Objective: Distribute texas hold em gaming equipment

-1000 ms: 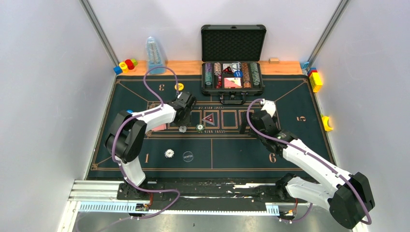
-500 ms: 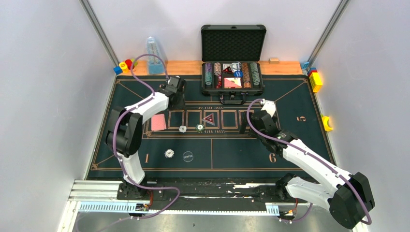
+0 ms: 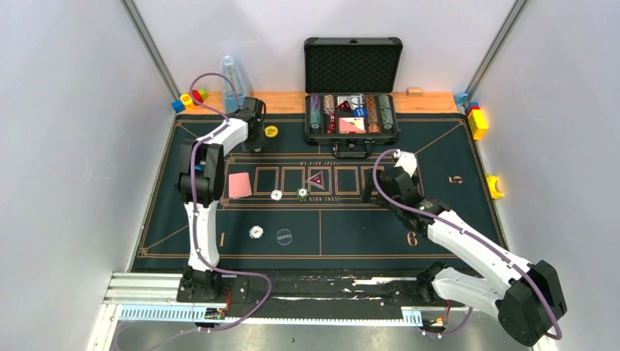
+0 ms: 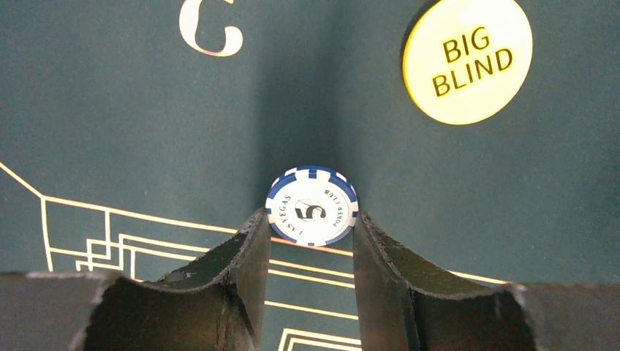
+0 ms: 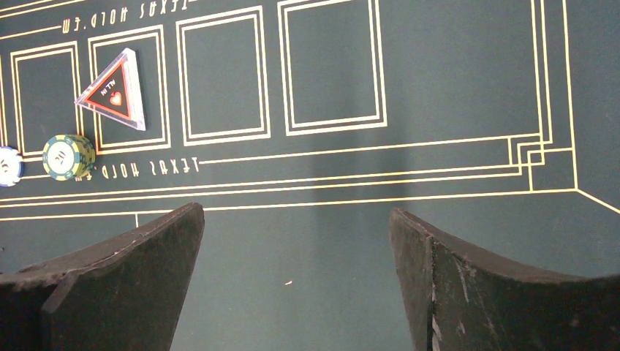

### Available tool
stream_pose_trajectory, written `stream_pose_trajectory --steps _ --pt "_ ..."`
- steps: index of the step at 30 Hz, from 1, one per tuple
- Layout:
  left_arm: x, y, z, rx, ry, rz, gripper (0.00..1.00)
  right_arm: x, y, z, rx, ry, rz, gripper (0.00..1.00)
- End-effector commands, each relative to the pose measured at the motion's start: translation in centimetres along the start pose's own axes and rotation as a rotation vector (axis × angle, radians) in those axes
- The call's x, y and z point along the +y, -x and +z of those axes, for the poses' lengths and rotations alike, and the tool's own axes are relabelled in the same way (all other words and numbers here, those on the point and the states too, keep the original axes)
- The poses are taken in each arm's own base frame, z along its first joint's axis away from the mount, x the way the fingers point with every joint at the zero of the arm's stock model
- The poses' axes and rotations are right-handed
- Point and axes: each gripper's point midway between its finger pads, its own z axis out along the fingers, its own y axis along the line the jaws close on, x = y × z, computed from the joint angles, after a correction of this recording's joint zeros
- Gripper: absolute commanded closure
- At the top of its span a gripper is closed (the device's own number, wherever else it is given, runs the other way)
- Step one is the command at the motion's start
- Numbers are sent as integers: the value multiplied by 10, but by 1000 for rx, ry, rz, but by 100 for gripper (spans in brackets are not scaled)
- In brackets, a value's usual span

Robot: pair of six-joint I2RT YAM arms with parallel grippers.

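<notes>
- Between the black fingers of the left gripper [image 4: 309, 219], a round white poker chip with blue edge stripes [image 4: 312, 204] is pinched by its rim. Its face, marked with a 5, is turned toward the wrist camera.
- Beneath the fingers spreads a dark green felt playing mat [image 4: 110, 117]. Whether the chip touches it cannot be told.
- Ahead and to the right of the fingertips, a yellow round disc lettered BIG BLIND [image 4: 468, 58] lies flat on the felt, apart from the chip.
- Ahead and to the left sits a cream printed seat numeral [image 4: 212, 29].
- The step in hand looks to be setting this chip down at that seat.
- Doing it well likely means lowering the chip close to the felt, parting the jaws only a little, and keeping clear of the yellow disc so nothing is nudged.
- Well off to the other side, the right gripper [image 5: 296, 219] hangs empty over the mat with its jaws spread wide.
- Ahead and to its left lie a clear triangular marker with a red heart face [image 5: 113, 89] and a stack of green-and-yellow chips [image 5: 68, 156].
</notes>
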Motion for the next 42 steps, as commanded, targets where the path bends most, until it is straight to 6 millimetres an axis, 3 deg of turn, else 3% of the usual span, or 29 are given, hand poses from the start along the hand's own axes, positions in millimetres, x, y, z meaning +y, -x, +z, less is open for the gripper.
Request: stream_pose_trajectory --steps 1,2,3,5,7,8,10,13,14,15,16,17,18,19,20,21,23,26,28,42 --pt "-4 4 3 24 -7 24 84 2 8 3 -34 4 -5 0" --pt "-4 3 4 26 -5 26 74 2 7 3 -33 6 -5 0" --pt "-3 4 4 25 -6 27 56 2 7 3 -34 4 -5 0" --pt "-5 7 -2 17 -15 27 37 2 7 3 -32 4 -5 0" --pt "-6 10 -9 14 -25 32 26 2 7 3 -31 7 -5 0" --pt "-5 8 -13 23 -24 36 11 3 7 3 -31 8 -4 0" --pt "-5 10 -24 21 -35 43 2 4 7 2 -29 17 -4 0" --pt "-7 5 -50 18 -69 38 0 5 9 0 -34 25 1 0" --pt "-5 -8 -53 38 -64 45 0 5 9 -1 -35 30 3 0" --pt "-11 -6 -73 5 -84 45 0 6 8 -2 -34 37 5 0" --pt "-8 -25 -75 26 -82 55 0 7 9 -3 -36 43 7 0" --pt "-21 -29 -96 2 -133 63 0 7 9 -3 -34 45 7 0" --pt "-19 -53 -95 34 -142 75 0 8 8 -3 -31 49 7 0" --pt "-30 -60 -112 21 -189 80 0 9 7 -3 -26 54 6 0" --pt "-25 -83 -111 57 -182 87 0 10 7 -4 -25 60 7 0" --pt "-31 -90 -123 45 -197 91 0 11 6 -4 -21 65 6 0" --pt "-31 -118 -127 78 -194 115 0 12 6 -4 -18 70 9 0" --pt "-41 -147 -128 123 -221 158 0 13 5 -4 -14 74 9 0" --pt "-44 -153 -122 141 -226 170 2 14 5 -4 -13 81 8 0" --pt "-35 -173 -90 223 -142 207 36 11 2 0 -5 58 1 0"
